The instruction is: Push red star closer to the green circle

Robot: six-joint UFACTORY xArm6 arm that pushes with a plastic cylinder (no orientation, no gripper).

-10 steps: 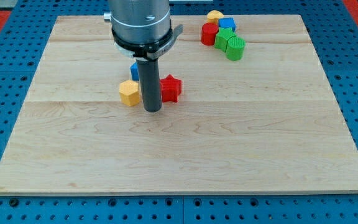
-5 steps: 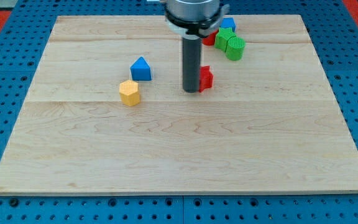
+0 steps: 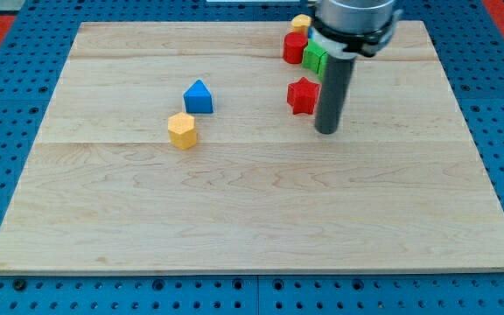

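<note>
So my tip [image 3: 326,131] is sitting on the wooden board [image 3: 252,210], over toward the view's right. There's no claw on this thing, just a plain dark rod, so nothing to spread or pinch.

Closest to the tip is the red star [image 3: 303,95], just up and to the view's left of it, right beside the rod. Can't tell if they're actually touching.

Further up, behind the rod, there's a little cluster near the board's top edge: a green block [image 3: 314,58] mostly hidden by the arm (shape's not clear), a red block [image 3: 295,46] that looks round-ish next to it, and a yellow block [image 3: 301,22] peeking out above those.

Way off to the view's left of the tip are the blue triangle [image 3: 199,96] and, just below-left of it, the yellow hexagon [image 3: 182,129].
</note>
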